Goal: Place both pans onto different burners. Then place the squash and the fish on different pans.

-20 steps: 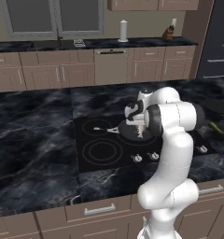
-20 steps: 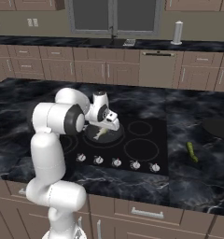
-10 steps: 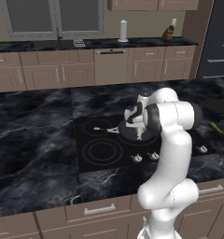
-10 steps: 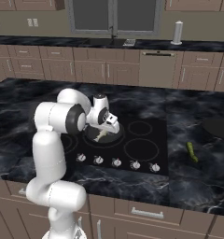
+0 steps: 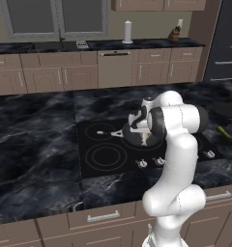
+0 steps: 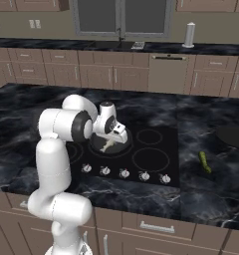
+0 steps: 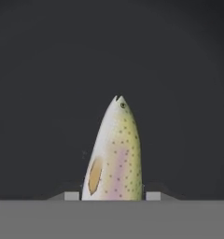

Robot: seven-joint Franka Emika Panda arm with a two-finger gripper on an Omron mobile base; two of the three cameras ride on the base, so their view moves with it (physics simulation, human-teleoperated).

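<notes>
Look at the black cooktop (image 6: 156, 149) first; everything else sits around it. One pan (image 5: 133, 135) rests on the cooktop's middle ring, with its thin handle pointing away to the left. The other pan (image 6: 235, 136) is off the cooktop, on the dark counter to the right of it. The squash (image 6: 204, 162) also lies on that counter, just right of the cooktop and near its front edge.

Your claw (image 6: 109, 144) hangs low over the pan on the cooktop. Its fingers are closed partway around the fish (image 7: 115, 154), one on each side of its body. The fish points head first out from the claw, toward the dark pan floor. You cannot quite tell whether the fish touches the pan, because the arm hides part of it.

Since a second ago the claw has come down a little toward the pan, and its grip looks the same.
</notes>
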